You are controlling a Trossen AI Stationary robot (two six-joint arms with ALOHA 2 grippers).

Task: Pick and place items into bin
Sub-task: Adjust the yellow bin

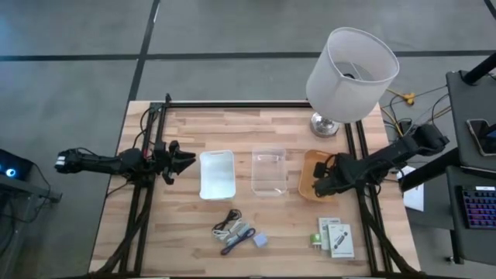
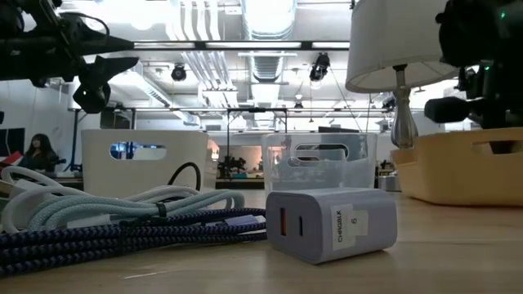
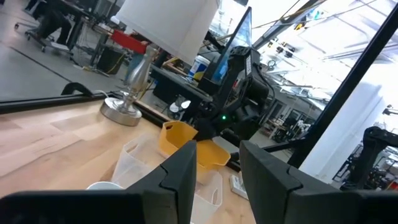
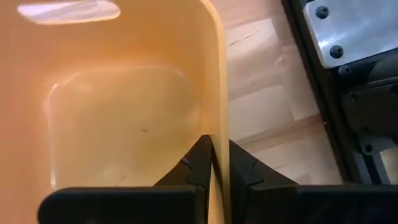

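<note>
A dark cable bundle point(image 1: 232, 229), a lavender-blue block point(image 1: 260, 241), a green piece point(image 1: 316, 241) and white packets point(image 1: 337, 237) lie on the table's near part. The block point(image 2: 331, 224) and the cables point(image 2: 106, 224) also show close up in the low view. A white bin point(image 1: 217, 173), a clear bin point(image 1: 269, 172) and a yellow bin point(image 1: 312, 172) stand in a row mid-table. My left gripper point(image 1: 184, 160) is open and empty just left of the white bin. My right gripper point(image 1: 318, 186) is shut on the yellow bin's wall. My right gripper holds the yellow bin's wall at its rim point(image 4: 217, 134), toward the bin's near right part. One finger point(image 4: 199, 163) is inside the bin and the other point(image 4: 244, 167) is outside. The fingers come from above, slanting in from the table's right. The bin's bottom shows bare.
A lamp with a white shade point(image 1: 350, 71) stands on its metal foot point(image 1: 325, 124) at the far right, just behind the yellow bin. Black frame rails point(image 1: 358, 155) run along both table sides. Bare wood lies between the bins and the near items.
</note>
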